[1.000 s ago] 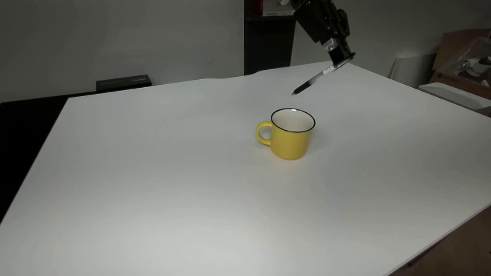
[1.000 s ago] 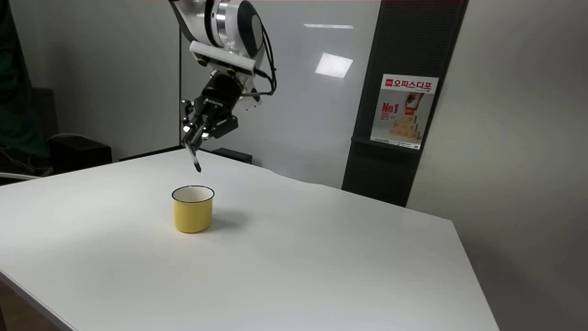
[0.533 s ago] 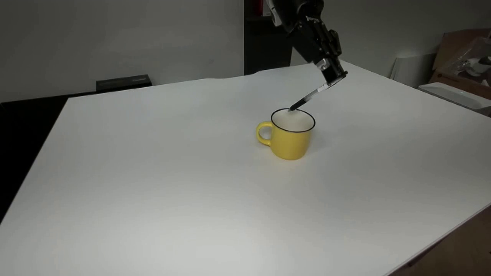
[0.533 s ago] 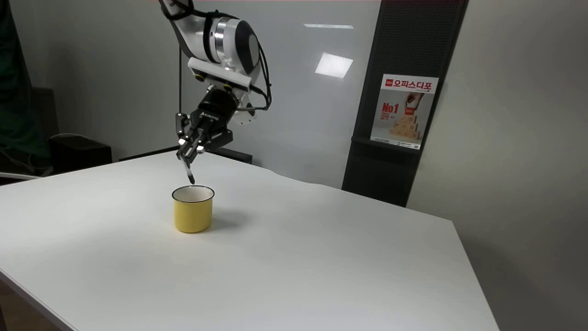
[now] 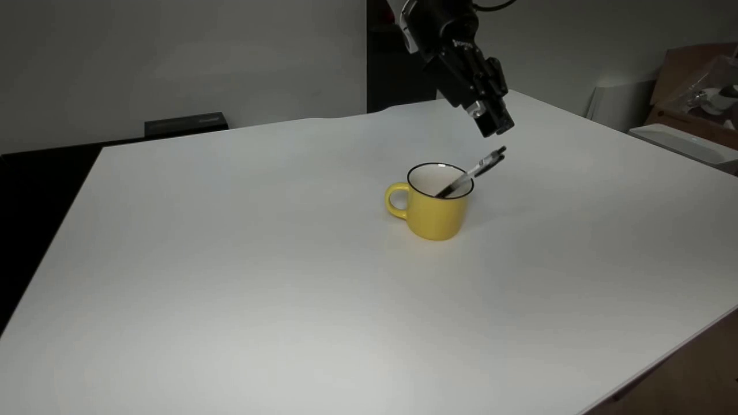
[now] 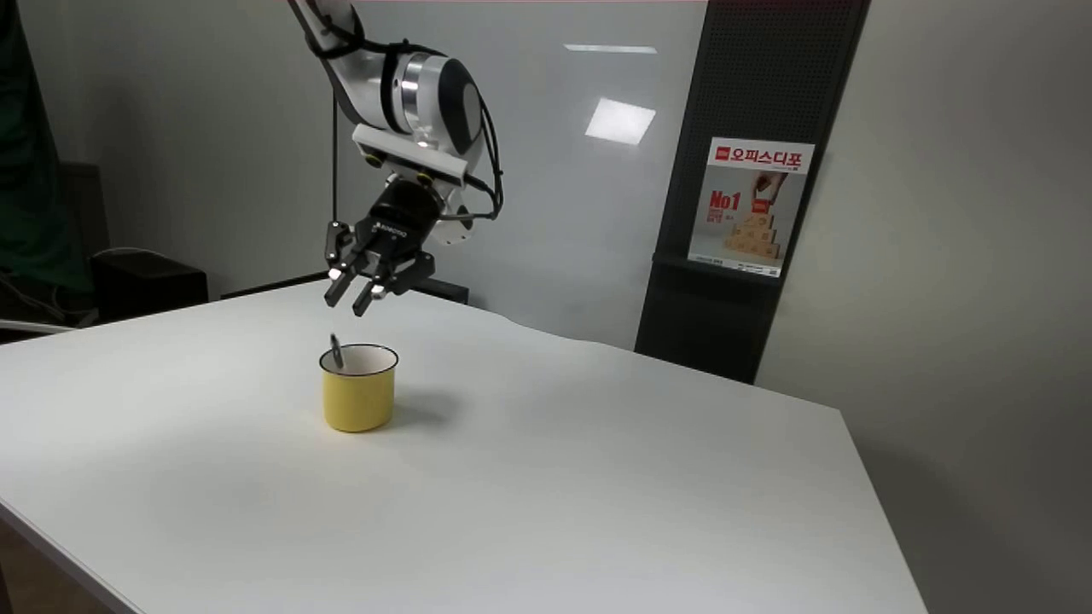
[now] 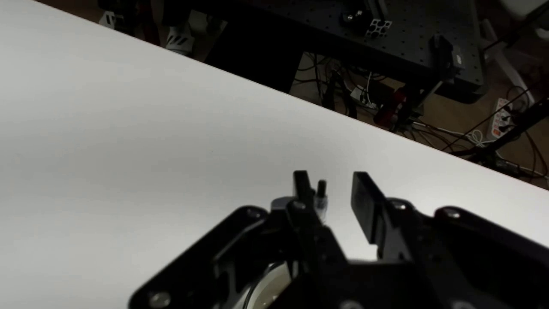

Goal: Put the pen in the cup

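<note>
The yellow cup (image 5: 436,220) stands upright on the white table and also shows in an exterior view (image 6: 358,402). Its whitish inside shows partly in the wrist view (image 7: 271,286). The pen (image 5: 478,168), clear with dark ends, leans in the cup, its lower end inside and its upper end sticking out past the rim. It also shows in an exterior view (image 6: 336,350) and in the wrist view (image 7: 321,202). My gripper (image 6: 345,305) is open just above the pen's upper end, apart from it; it also shows in an exterior view (image 5: 497,128) and the wrist view (image 7: 331,180).
The white table (image 5: 230,259) bears the cup. A dark flat box (image 5: 185,124) lies behind its far edge. A cardboard box (image 5: 697,92) stands beside the table. A black perforated bench (image 7: 411,34) and cables lie beyond the table edge in the wrist view.
My gripper has moved down toward the cup, then opened and let go of the pen. The pen has dropped from above the rim into the cup. The cup has not moved.
</note>
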You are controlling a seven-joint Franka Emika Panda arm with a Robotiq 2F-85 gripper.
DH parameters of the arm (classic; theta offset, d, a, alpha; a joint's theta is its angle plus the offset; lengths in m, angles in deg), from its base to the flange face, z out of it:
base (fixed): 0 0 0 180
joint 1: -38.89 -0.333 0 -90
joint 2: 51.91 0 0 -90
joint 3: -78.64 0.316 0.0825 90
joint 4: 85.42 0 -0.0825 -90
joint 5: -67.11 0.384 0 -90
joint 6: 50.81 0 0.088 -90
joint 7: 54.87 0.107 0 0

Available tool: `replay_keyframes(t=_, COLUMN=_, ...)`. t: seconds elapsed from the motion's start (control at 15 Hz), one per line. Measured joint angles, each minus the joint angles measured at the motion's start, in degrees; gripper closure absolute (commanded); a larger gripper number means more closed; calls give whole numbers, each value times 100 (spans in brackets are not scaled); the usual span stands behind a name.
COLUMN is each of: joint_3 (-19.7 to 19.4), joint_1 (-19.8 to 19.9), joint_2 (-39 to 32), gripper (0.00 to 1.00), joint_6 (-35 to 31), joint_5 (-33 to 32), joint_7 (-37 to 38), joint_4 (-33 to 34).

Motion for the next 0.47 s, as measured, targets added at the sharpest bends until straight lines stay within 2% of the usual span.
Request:
replay_keyframes(t=0.33, joint_3=0, joint_1=9, joint_2=-98, gripper=4, joint_6=-14, joint_5=15, joint_7=0, joint_4=166)
replay_keyframes(t=0.47, joint_3=0, joint_1=11, joint_2=-98, gripper=0, joint_6=-101, joint_5=42, joint_7=0, joint_4=217)
